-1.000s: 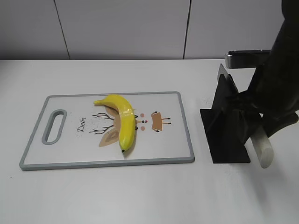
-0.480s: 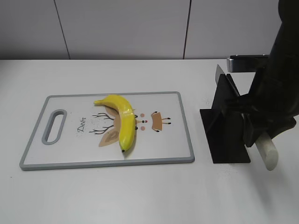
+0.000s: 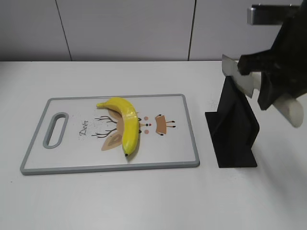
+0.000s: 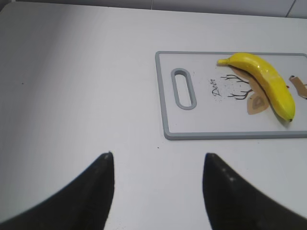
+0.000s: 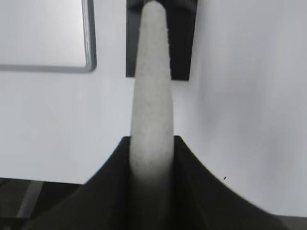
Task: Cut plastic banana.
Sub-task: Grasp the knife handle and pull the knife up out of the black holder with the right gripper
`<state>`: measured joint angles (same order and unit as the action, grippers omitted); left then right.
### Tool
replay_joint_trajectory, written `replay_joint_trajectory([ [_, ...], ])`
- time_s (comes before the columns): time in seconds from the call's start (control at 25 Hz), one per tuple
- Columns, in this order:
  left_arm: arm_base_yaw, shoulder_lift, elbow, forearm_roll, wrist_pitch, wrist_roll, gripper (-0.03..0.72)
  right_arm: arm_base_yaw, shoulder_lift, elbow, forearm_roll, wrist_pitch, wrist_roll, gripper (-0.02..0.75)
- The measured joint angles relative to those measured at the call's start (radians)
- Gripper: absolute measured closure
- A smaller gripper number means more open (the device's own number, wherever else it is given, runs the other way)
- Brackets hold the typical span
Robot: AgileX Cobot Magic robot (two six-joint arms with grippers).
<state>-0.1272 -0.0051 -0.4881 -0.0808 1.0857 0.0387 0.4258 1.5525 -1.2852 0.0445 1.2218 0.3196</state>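
The plastic banana (image 3: 125,125) is glossy yellow and lies on a white cutting board with a grey rim (image 3: 110,167) and a deer print. It also shows in the left wrist view (image 4: 266,81). My right gripper (image 3: 269,91) is shut on the whitish handle of a knife (image 3: 292,111), held in the air above the black knife stand (image 3: 235,129). The blade tip (image 3: 229,66) points left. In the right wrist view the handle (image 5: 152,96) runs out between the jaws (image 5: 152,146). My left gripper (image 4: 158,158) is open and empty over bare table, left of the board.
The board has a handle slot (image 3: 56,129) at its left end. Its corner shows in the right wrist view (image 5: 89,52), left of the stand (image 5: 183,48). White table top lies all around, with a grey wall behind.
My right gripper has risen with the knife, lifting it up out of the black stand. The banana and board have not moved.
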Motion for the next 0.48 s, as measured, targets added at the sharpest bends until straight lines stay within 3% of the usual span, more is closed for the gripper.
replay_joint_trajectory([
  [0.28, 0.000, 0.000, 0.000, 0.000, 0.000, 0.000, 0.136, 0.000, -0.054, -0.156, -0.037, 0.005, -0.028, 0.567],
  [0.48, 0.000, 0.000, -0.002, -0.015, -0.010, 0.016, 0.136, 0.000, -0.060, -0.242, -0.024, 0.005, -0.219, 0.567],
])
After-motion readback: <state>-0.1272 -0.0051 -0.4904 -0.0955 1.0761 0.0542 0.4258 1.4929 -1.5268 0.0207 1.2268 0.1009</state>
